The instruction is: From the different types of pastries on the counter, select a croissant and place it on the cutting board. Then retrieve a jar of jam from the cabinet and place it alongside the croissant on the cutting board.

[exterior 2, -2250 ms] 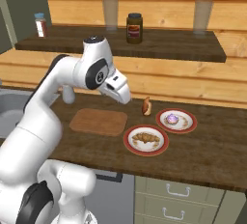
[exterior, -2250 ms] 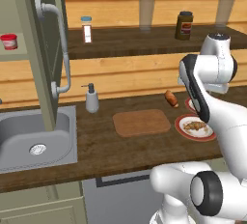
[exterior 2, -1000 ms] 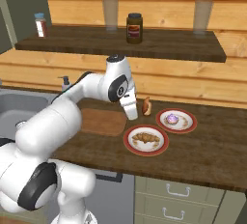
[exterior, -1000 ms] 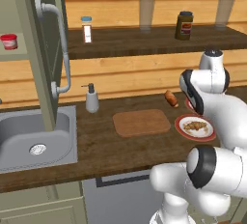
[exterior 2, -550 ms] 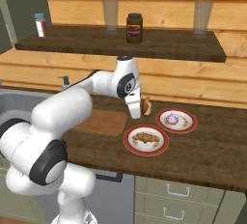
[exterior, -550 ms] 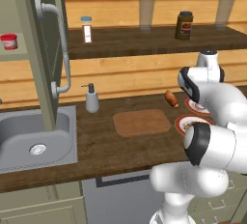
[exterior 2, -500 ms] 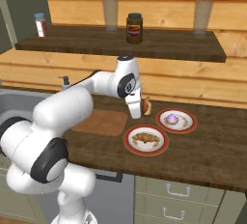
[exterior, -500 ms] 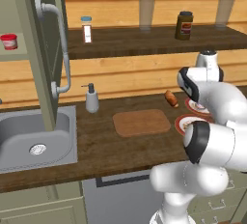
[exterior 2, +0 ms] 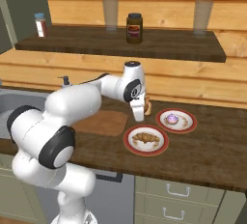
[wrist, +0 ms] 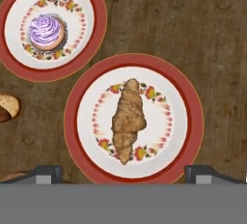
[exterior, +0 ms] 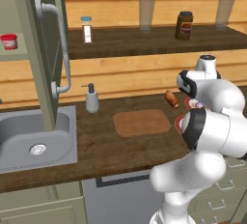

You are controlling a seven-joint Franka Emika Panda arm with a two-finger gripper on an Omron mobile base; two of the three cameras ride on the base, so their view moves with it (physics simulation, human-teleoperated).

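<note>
Croissant on its plate, gripper above it and spread wide.

The croissant [wrist: 129, 119] lies lengthwise in the middle of a red-rimmed plate [wrist: 188, 102] on the counter [wrist: 193, 25], untouched; the gripper [wrist: 124, 172] hangs over it with its two finger tips [wrist: 46, 172] parted to either side of the plate, holding nothing. Just beside sits a second plate [wrist: 89, 35] with a purplish pastry [wrist: 46, 32]. In the right base view the cutting board [exterior 2: 103, 123] lies bare, left of both plates. The jar of jam [exterior: 8, 41] stands on the cabinet [exterior: 29, 59] shelf.

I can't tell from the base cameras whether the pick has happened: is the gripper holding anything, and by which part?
Nothing is held: the gripper is open above the croissant, which lies on its plate.
</note>
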